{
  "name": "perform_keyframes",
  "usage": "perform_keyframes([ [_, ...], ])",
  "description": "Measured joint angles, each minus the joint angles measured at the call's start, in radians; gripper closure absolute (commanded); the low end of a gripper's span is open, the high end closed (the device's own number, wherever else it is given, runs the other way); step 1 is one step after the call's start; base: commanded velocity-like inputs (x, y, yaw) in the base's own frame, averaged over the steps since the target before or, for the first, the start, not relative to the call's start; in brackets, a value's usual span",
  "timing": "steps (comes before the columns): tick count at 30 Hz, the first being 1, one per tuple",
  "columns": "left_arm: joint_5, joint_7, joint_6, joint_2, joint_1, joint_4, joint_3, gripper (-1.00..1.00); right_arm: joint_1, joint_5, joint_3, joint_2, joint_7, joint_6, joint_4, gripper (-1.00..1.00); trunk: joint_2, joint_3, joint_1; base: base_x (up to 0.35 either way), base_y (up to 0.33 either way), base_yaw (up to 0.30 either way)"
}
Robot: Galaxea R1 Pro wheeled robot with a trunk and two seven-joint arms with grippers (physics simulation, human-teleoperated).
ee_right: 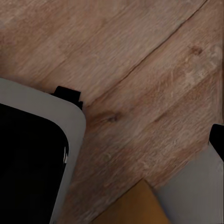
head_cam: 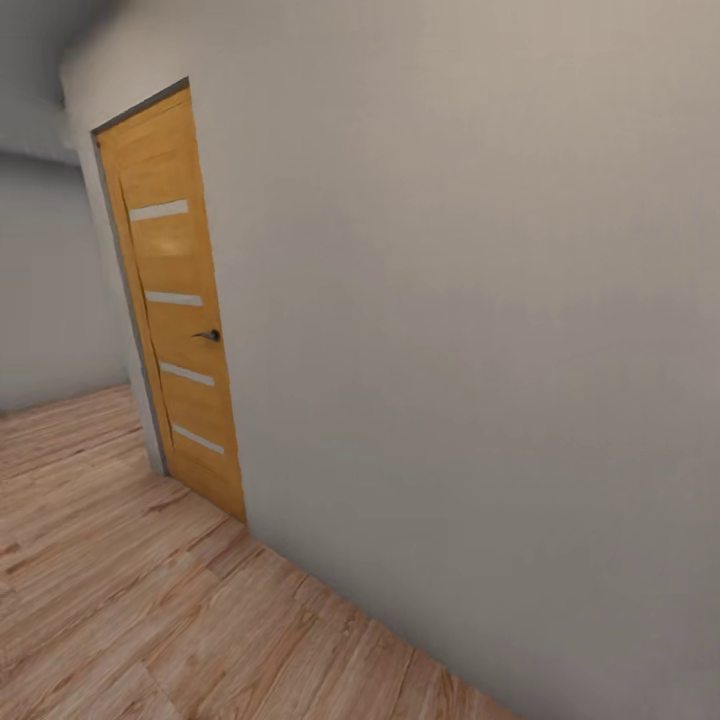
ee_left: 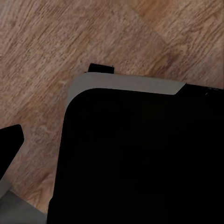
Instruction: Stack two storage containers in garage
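The two storage containers are out of view, and so are the living room and the garage. I am in a hallway with a light wood-plank floor [head_cam: 130, 600]. In the left wrist view one black fingertip [ee_left: 10, 144] of my left gripper stands far out at the frame's edge over the planks, with nothing held. The right wrist view likewise has one black fingertip [ee_right: 218, 140] of my right gripper at its edge, also holding nothing. Both wrist cameras look down past my black, grey-rimmed base [ee_left: 126, 86] [ee_right: 70, 116].
A plain pale grey wall [head_cam: 480, 350] runs close along my right and ahead. An orange-wood door [head_cam: 180, 320] with pale glass strips and a dark handle [head_cam: 208, 335] stands shut in it. The plank floor stretches away to the left towards another grey wall [head_cam: 50, 290].
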Motion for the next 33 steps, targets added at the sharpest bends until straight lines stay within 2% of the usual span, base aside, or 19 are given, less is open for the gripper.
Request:
perform_keyframes([
  [3,0.000,0.000,0.000,0.000,0.000,0.000,0.000,-1.00,0.000,0.023,0.000,0.000,0.000,-0.001,0.000,-1.00,0.000,0.000,0.000,0.321,0.000,0.276],
  [6,0.000,0.000,0.000,0.000,0.000,0.000,0.000,-1.00,0.000,0.028,0.001,0.000,0.000,-0.001,-0.001,-1.00,0.000,0.000,0.000,0.321,0.000,0.276],
  [33,0.000,0.000,0.000,0.000,0.000,0.000,0.001,-1.00,0.000,0.029,0.000,0.000,-0.001,-0.003,0.000,-1.00,0.000,0.000,0.000,0.321,0.000,0.276],
])
